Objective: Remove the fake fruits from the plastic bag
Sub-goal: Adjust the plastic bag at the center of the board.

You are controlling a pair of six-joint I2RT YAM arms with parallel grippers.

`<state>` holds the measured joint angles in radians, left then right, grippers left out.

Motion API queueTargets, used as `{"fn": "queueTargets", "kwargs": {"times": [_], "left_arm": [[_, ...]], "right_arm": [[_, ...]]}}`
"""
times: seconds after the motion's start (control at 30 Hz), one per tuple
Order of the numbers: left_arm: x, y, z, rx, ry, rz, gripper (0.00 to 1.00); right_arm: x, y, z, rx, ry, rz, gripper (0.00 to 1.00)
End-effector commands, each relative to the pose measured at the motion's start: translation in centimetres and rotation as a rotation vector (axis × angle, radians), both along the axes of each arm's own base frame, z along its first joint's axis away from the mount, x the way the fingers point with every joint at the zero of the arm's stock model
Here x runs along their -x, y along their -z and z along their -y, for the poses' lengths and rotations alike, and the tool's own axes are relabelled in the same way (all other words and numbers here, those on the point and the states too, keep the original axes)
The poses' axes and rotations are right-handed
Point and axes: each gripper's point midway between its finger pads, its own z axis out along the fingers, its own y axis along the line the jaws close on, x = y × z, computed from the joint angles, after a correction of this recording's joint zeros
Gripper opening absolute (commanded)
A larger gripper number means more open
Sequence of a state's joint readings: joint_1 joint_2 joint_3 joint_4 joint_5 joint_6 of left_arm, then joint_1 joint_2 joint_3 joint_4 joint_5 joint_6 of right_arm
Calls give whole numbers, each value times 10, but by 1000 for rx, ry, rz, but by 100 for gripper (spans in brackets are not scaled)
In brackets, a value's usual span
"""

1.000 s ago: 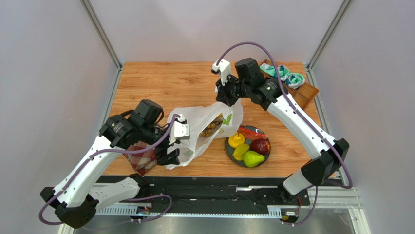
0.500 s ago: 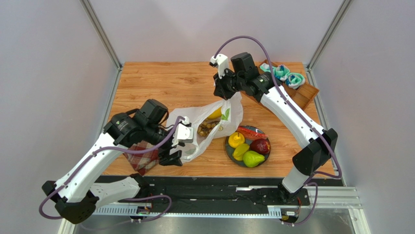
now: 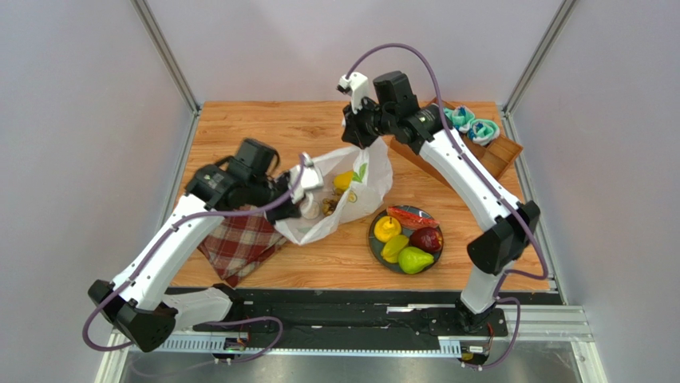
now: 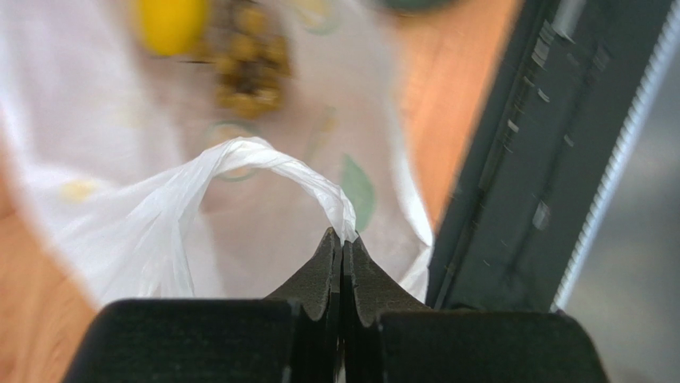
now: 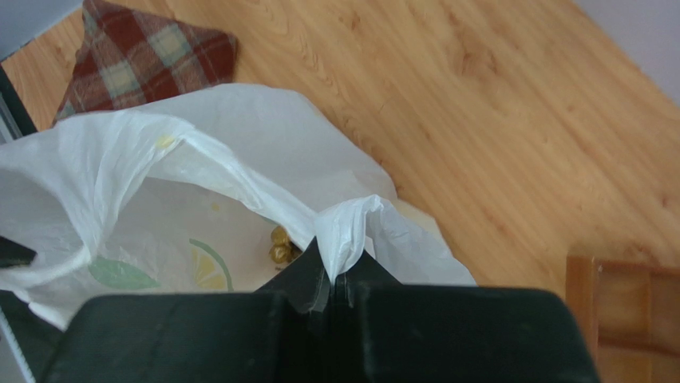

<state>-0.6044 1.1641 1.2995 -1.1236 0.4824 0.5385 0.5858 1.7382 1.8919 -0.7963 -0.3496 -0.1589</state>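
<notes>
With both my jaws pinched tight on handle loops of the plastic bag (image 3: 369, 191), it lies stretched open between them; my left gripper (image 4: 341, 242) clamps the near loop, my right gripper (image 5: 339, 273) the far one; from above, a yellow mango (image 3: 343, 180) and a brown grape bunch (image 3: 328, 207) show inside, with a dark plate (image 3: 372, 239) of fruit just beside the bag; my right wrist view catches the grapes and a red plaid cloth (image 5: 144, 48).

Fake fruits (image 3: 343, 181): two in one plastic bag (image 3: 373, 191) at left gripper (image 3: 307, 206), five on one plate (image 3: 373, 243). Two socks (image 3: 482, 130). One cloth (image 3: 239, 243).
</notes>
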Motion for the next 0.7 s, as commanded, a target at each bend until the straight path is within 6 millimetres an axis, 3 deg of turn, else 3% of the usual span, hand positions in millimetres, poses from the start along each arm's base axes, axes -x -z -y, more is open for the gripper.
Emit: {"fn": "queueTargets", "kwargs": {"times": [0.0,0.03,0.1,0.13,0.17,0.2,0.23,0.3,0.4,0.43,0.47,0.5,0.53,0.57,0.6,0.63,0.67], "left_arm": [[-67,-94,-29,187,-332,188,0],[-79,-122,-34,223,-369,237,0],[-89,-144,-40,258,-415,249,0],[-88,-169,-39,297,-405,295,0],[-85,-176,-37,319,-404,286,0],[-79,-185,-32,354,-382,277,0],[-74,-194,-29,383,-368,276,0],[-52,-203,-21,448,-318,236,0],[-18,-190,-17,480,-259,147,0],[-12,-168,-16,462,-262,78,0],[0,-156,-14,467,-247,11,0],[10,-127,-15,443,-257,-78,0],[17,-111,-14,432,-263,-138,0],[20,-96,-13,424,-276,-193,0],[28,-68,-16,400,-300,-254,0],[26,-60,-17,401,-323,-254,0],[26,-54,-21,392,-355,-233,0]], "right_arm": [[-46,-55,-33,-127,4,148,0],[-51,-68,-34,-147,12,177,0],[-57,-92,-37,-171,7,247,0],[-55,-97,-34,-170,7,265,0],[-52,-103,-30,-165,7,286,0],[-51,-83,-23,-122,19,255,0],[-34,-102,-10,-121,10,303,0],[-12,-90,4,-84,-12,282,0],[39,-62,34,-33,-38,220,0],[63,-32,49,2,-45,164,0],[75,-15,56,28,-51,134,0],[83,12,66,73,-33,96,0],[96,55,78,132,-22,19,17],[103,63,85,149,-21,10,30],[110,69,85,157,-39,-17,47],[111,68,84,150,-51,-26,51],[108,41,72,93,-77,5,56]]}}
